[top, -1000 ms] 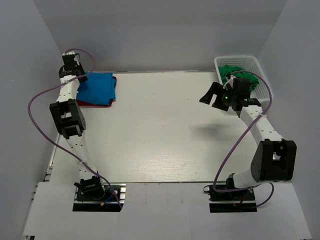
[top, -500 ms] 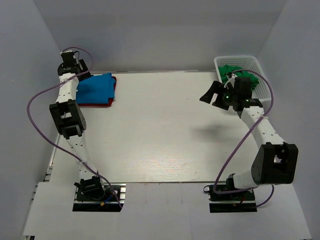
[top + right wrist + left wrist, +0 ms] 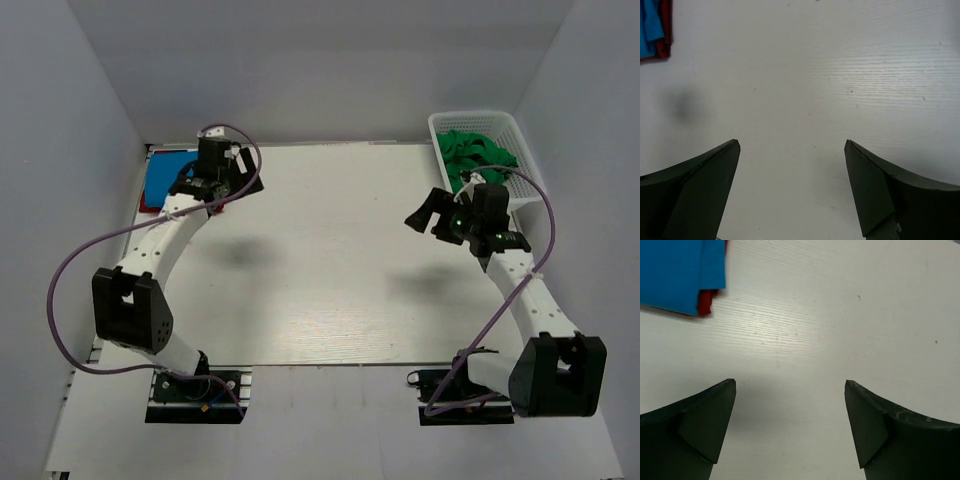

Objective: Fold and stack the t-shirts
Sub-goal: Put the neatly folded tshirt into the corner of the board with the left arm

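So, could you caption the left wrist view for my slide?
Open left gripper over the white table; blue t-shirt lies on the red t-shirt.

Bright blue t-shirt (image 3: 675,270), dark red t-shirt (image 3: 707,302), white table (image 3: 330,260)

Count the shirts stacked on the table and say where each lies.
2. The blue t-shirt lies at the far-left corner, on top of the red t-shirt; more may hide beneath.
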You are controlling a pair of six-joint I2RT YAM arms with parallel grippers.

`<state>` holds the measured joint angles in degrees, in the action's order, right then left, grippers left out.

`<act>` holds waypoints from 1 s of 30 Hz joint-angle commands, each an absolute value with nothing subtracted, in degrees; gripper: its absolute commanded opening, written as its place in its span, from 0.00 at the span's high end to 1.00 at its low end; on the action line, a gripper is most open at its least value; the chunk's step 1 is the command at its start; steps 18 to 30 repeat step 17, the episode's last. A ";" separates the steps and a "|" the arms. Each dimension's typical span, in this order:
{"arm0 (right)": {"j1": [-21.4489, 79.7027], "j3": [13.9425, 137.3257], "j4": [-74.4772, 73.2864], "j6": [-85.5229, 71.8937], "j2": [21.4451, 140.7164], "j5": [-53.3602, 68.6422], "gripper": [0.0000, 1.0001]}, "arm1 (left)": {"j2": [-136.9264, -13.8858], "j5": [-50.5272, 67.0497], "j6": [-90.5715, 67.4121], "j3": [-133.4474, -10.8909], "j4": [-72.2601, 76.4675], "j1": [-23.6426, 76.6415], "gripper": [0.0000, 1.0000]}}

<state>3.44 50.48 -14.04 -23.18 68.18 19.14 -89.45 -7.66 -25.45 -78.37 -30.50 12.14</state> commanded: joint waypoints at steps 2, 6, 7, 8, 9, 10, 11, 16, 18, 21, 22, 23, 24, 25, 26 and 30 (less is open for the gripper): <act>3.34 46.59 -15.20 -20.65 61.01 13.55 0.09 | -83.95 -12.47 -29.26 -71.31 -32.86 16.43 0.01; 3.34 41.50 -11.80 -21.01 54.25 13.88 0.09 | -75.87 -11.69 -31.38 -65.66 -31.04 19.24 0.01; 3.43 39.57 -9.43 -21.09 52.14 14.32 0.09 | -74.20 -10.99 -31.38 -64.87 -30.07 20.29 0.01; 3.43 38.94 -8.80 -21.35 51.42 13.89 0.09 | -72.70 -10.99 -31.38 -64.34 -29.28 20.30 0.01; 3.34 37.89 -7.74 -21.36 50.37 13.45 0.09 | -71.47 -11.86 -30.85 -63.64 -28.66 21.00 0.01; 3.43 37.45 -7.82 -21.36 49.58 13.19 0.09 | -69.63 -13.00 -30.85 -63.63 -28.65 21.01 0.01; 3.43 37.44 -8.00 -21.36 49.40 12.14 0.09 | -69.09 -14.05 -30.33 -63.63 -29.26 21.61 0.01; 3.52 37.10 -9.93 -19.96 48.08 10.28 0.09 | -67.95 -20.02 -30.32 -63.63 -32.43 22.15 0.01; 3.52 37.18 -9.93 -19.95 47.82 10.28 0.09 | -67.94 -20.65 -30.32 -63.11 -33.04 22.15 0.01; 3.52 37.18 -9.93 -19.95 47.82 10.28 0.09 | -67.94 -20.65 -30.32 -63.11 -33.04 22.15 0.01; 3.52 37.18 -9.93 -19.95 47.82 10.28 0.09 | -67.94 -20.65 -30.32 -63.11 -33.04 22.15 0.01; 3.52 37.18 -9.93 -19.95 47.82 10.28 0.09 | -67.94 -20.65 -30.32 -63.11 -33.04 22.15 0.01; 3.52 37.18 -9.93 -19.95 47.82 10.28 0.09 | -67.94 -20.65 -30.32 -63.11 -33.04 22.15 0.01; 3.52 37.18 -9.93 -19.95 47.82 10.28 0.09 | -67.94 -20.65 -30.32 -63.11 -33.04 22.15 0.01; 3.52 37.18 -9.93 -19.95 47.82 10.28 0.09 | -67.94 -20.65 -30.32 -63.11 -33.04 22.15 0.01; 3.52 37.18 -9.93 -19.95 47.82 10.28 0.09 | -67.94 -20.65 -30.32 -63.11 -33.04 22.15 0.01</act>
